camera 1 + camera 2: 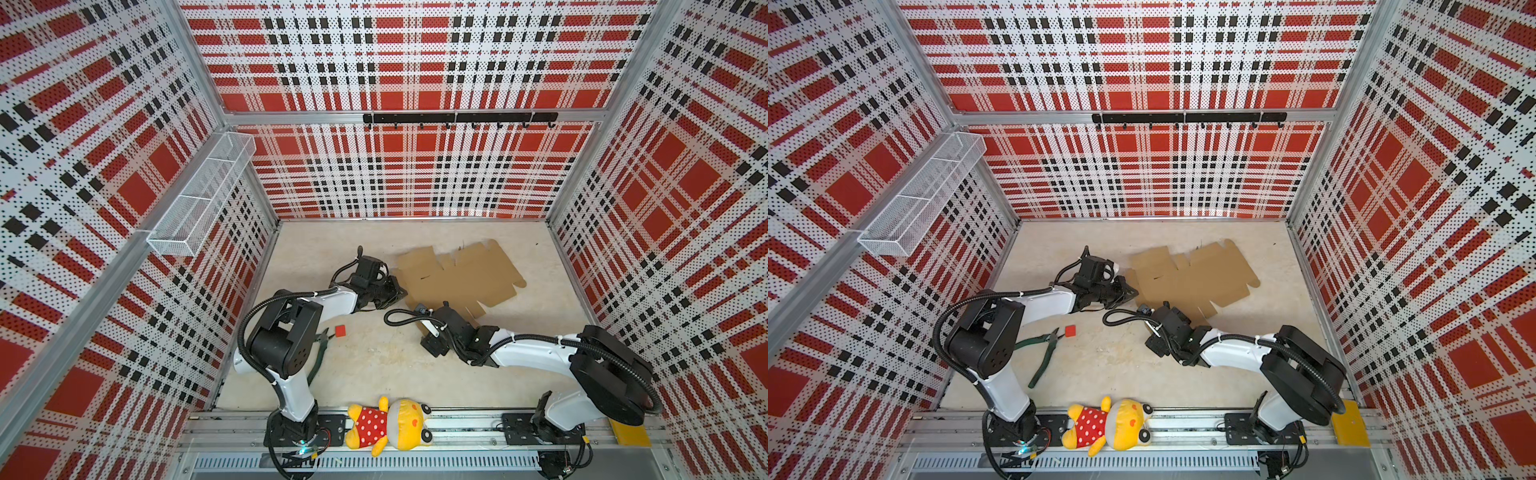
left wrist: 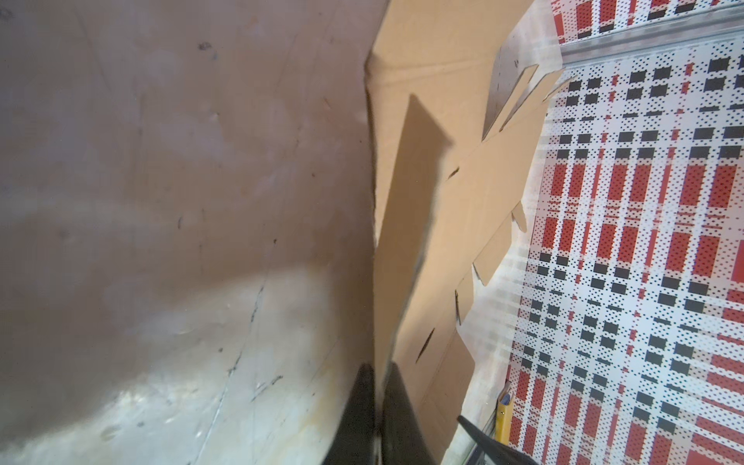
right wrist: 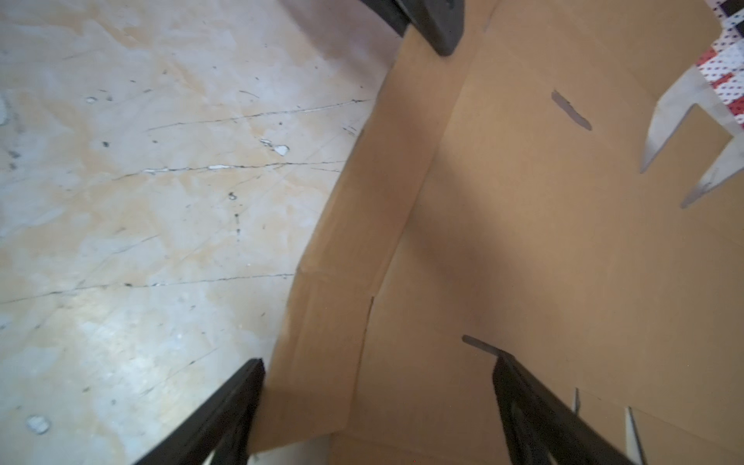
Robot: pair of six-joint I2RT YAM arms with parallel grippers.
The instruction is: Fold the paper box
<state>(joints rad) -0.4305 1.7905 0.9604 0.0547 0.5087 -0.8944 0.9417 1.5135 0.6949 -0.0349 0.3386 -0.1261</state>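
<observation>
Brown corrugated paper box barely folded: one flap pinched in left gripper; right gripper spread astride its edge.

Plush toy at six o'clock, yellow plate at four, pliers near red block at seven, mesh basket at nine.

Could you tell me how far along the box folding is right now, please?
Barely started. Done: nothing lasting; the cardboard sheet lies mostly flat on the table, no walls standing. In hand: the left gripper is shut on a side flap, and the right gripper is open astride that same flap. Left: raising the walls, tucking the flaps and probably closing a lid.
</observation>
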